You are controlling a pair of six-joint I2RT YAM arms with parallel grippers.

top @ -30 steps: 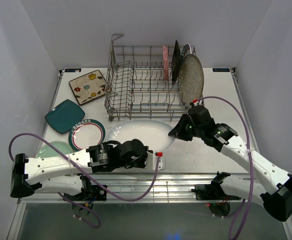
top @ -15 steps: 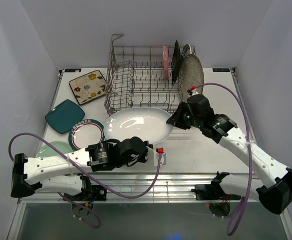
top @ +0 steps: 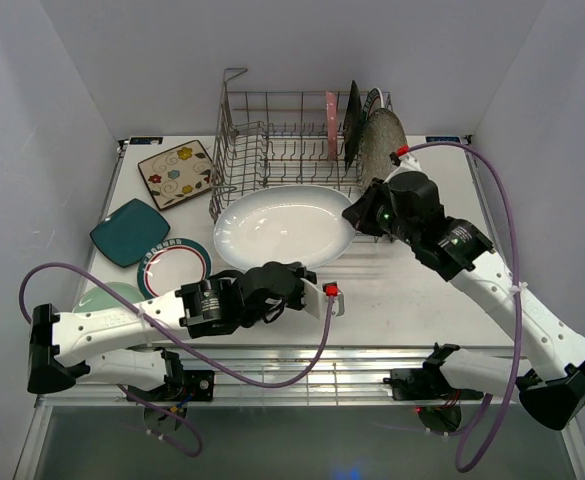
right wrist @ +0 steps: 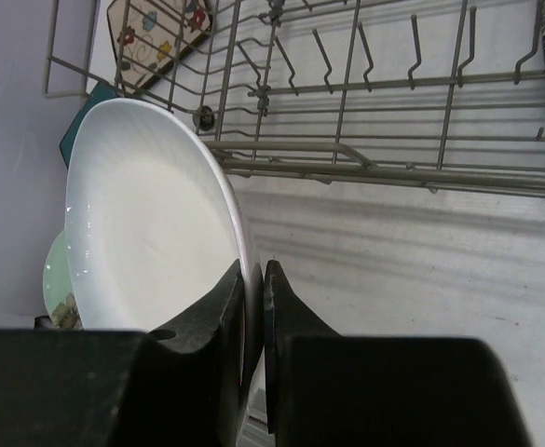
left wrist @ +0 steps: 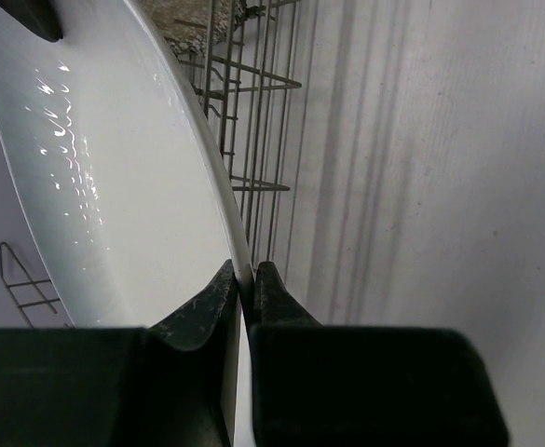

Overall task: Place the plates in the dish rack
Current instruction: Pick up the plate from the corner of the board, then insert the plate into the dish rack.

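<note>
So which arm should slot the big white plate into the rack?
Right, probably. Both grippers pinch the rim of the large white oval plate, but the right gripper is beside the grey wire dish rack; the left gripper holds the near edge.

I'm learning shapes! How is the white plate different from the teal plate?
The white plate is oval and bigger; the teal plate is square. The left gripper and right gripper pinch the white plate; the teal plate lies on the table. Neither is in the rack.
</note>
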